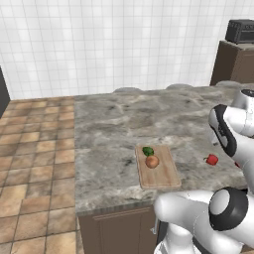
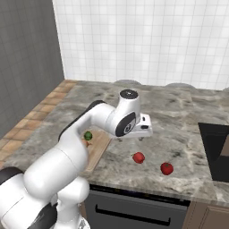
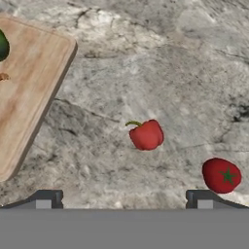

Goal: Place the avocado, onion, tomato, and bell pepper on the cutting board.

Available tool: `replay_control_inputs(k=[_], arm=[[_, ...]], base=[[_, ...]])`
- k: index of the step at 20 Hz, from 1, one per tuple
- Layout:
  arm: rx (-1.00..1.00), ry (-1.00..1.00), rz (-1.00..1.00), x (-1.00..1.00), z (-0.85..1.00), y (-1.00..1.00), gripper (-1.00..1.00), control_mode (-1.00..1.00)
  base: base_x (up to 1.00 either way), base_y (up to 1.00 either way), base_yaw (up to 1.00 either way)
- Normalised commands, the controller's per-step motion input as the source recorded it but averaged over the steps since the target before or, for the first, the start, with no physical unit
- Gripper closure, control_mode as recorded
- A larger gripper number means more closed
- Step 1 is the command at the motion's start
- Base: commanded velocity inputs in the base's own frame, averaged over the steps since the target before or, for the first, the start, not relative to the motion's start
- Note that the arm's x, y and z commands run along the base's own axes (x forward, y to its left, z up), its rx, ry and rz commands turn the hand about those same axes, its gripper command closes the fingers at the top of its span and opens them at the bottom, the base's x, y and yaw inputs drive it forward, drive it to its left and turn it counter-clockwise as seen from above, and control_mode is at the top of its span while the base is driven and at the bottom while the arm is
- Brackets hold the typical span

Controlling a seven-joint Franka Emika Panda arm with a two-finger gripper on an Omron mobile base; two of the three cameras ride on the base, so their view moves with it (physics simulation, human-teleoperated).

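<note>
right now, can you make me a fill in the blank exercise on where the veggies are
1. The dark green oval avocado and the tan-orange round onion both lie on the light-brown wooden ____.
2. The blocky red bell pepper has a short ____ stem.
3. The smooth round red tomato rests on the grey marbled ____.
4. The gripper holds ____.

Missing words: cutting board; green; counter; nothing

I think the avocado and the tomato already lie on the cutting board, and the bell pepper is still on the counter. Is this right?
Not quite. The left base view shows the avocado and the onion on the cutting board, not the tomato. The tomato lies on the counter near the bell pepper, as the hand view shows.
</note>
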Motion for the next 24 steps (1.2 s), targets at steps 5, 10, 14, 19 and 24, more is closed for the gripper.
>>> replay_control_inputs(k=[5, 10, 14, 19, 24], arm=[[-0.01, 0.00, 0.02, 0.09, -0.23, -0.09, -1.00, -1.00], [0.00, 0.00, 0.01, 0.14, -0.19, 0.00, -1.00, -1.00], [0.00, 0.00, 0.00, 0.14, -0.24, 0.00, -1.00, -1.00], [0.00, 0.00, 0.00, 0.21, -0.26, 0.00, -1.00, -1.00], [0.00, 0.00, 0.00, 0.17, -0.20, -0.12, -1.00, -1.00]], base=[[0.00, 0.00, 0.00], [0.00, 0.00, 0.00], [0.00, 0.00, 0.00], [0.00, 0.00, 0.00], [0.00, 0.00, 0.00]])
